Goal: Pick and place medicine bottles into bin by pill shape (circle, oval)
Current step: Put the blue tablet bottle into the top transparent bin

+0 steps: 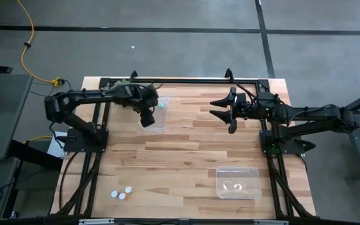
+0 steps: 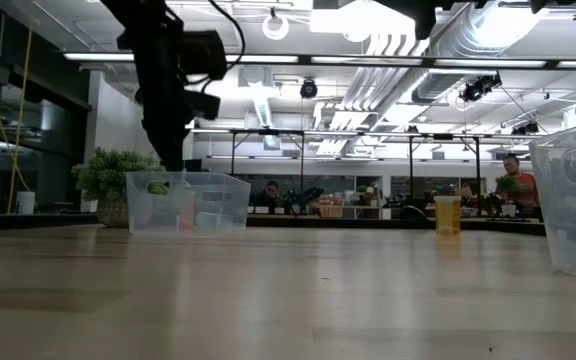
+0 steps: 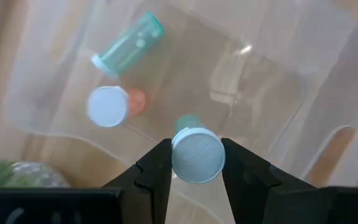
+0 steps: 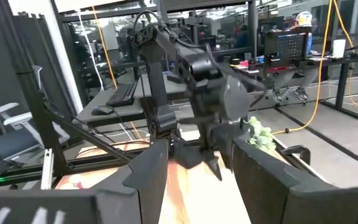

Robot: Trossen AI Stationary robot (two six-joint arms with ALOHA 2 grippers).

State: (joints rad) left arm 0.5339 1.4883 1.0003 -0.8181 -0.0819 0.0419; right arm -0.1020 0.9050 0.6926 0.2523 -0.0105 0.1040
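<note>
Counting from above, two clear bins stand on the wooden table (image 1: 186, 156): the far bin (image 1: 155, 115) at upper centre of the high view and the near bin (image 1: 237, 182) at lower right. Three white-capped bottles (image 1: 122, 192) stand at lower left. The left gripper (image 3: 197, 165) hangs over the far bin and clamps a teal bottle (image 3: 196, 152) with a pale ribbed cap between its fingers. Below lie a teal bottle with white cap (image 3: 128, 45) and a reddish bottle (image 3: 114, 104). The right gripper (image 1: 222, 109) waits spread apart at upper right, holding nothing.
</note>
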